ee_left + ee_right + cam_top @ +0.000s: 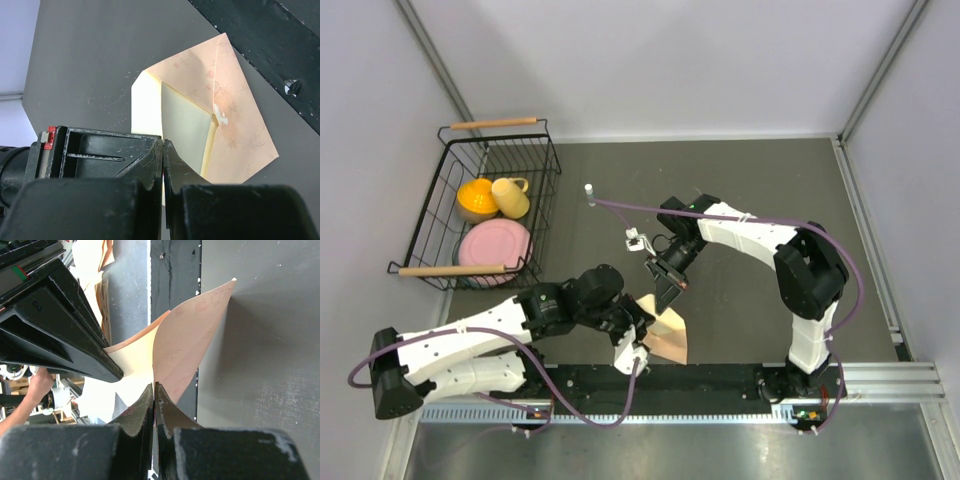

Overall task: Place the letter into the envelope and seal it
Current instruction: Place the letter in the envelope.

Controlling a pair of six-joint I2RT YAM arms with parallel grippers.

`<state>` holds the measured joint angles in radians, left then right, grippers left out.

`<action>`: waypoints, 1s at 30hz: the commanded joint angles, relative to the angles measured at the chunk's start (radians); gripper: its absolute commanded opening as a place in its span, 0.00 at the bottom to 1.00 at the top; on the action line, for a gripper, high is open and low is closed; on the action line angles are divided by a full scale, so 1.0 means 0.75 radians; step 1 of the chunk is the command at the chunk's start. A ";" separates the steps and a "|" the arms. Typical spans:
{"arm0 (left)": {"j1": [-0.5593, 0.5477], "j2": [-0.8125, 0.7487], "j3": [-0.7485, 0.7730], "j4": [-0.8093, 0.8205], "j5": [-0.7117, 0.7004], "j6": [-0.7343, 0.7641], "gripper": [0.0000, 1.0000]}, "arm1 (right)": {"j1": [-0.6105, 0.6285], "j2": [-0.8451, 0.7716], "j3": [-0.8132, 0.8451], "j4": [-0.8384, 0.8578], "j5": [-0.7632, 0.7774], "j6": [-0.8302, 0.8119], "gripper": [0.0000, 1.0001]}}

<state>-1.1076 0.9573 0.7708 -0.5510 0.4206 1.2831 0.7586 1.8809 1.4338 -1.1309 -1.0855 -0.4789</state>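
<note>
Peach envelope (235, 110), flap open, pale yellow inside. The left tool (163, 165) is pinched closed on the flap, the right tool (154, 400) on the envelope. Wire basket (556, 160) holds pink plate (495, 245), orange bowl (475, 197), cream cup (510, 197).

Envelope (235, 125) edge behind left tool (163, 145)

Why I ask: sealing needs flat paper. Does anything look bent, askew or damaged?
The peach paper envelope is bowed rather than flat, curving away from the right fingers pinching it. The pale yellow flap is open, and a small white scrap sticks up at the envelope's seam.
</note>
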 commanded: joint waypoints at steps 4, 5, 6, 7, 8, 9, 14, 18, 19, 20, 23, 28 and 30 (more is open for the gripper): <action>-0.024 -0.025 -0.003 0.041 0.030 0.101 0.00 | 0.009 -0.013 0.001 0.015 -0.042 -0.055 0.00; -0.026 -0.029 -0.046 0.058 0.026 0.132 0.00 | 0.011 -0.017 0.001 0.013 -0.044 -0.059 0.00; -0.026 -0.039 -0.066 0.072 0.024 0.140 0.00 | 0.011 -0.023 -0.003 0.013 -0.048 -0.065 0.00; -0.026 -0.043 -0.087 0.084 0.018 0.146 0.00 | 0.011 -0.025 -0.005 0.011 -0.050 -0.065 0.00; -0.026 -0.041 -0.121 0.096 0.016 0.165 0.00 | 0.009 -0.027 -0.010 0.013 -0.054 -0.075 0.00; -0.026 -0.045 -0.136 0.115 0.014 0.177 0.00 | 0.009 -0.027 -0.018 0.009 -0.062 -0.081 0.00; -0.026 -0.043 -0.214 0.191 0.002 0.261 0.00 | 0.013 -0.023 -0.016 -0.014 -0.074 -0.108 0.00; -0.026 -0.031 -0.220 0.207 0.002 0.298 0.00 | 0.017 -0.023 -0.008 -0.032 -0.072 -0.126 0.00; -0.026 -0.029 -0.218 0.207 0.002 0.302 0.00 | 0.017 -0.023 -0.010 -0.036 -0.076 -0.130 0.00; -0.026 -0.031 -0.210 0.207 0.000 0.298 0.00 | 0.019 -0.025 -0.010 -0.044 -0.078 -0.139 0.00; -0.026 -0.027 -0.189 0.211 -0.002 0.233 0.00 | 0.017 -0.031 -0.012 -0.049 -0.083 -0.151 0.00; -0.010 0.014 -0.107 0.180 -0.013 -0.072 0.00 | 0.019 -0.088 -0.026 -0.051 -0.083 -0.175 0.00; 0.000 0.004 -0.124 0.209 0.012 -0.150 0.00 | 0.017 -0.107 -0.040 -0.049 -0.085 -0.192 0.00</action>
<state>-1.1198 0.9600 0.6415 -0.4274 0.3992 1.3346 0.7635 1.8767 1.4139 -1.1690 -1.1091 -0.5686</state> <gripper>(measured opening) 0.009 0.003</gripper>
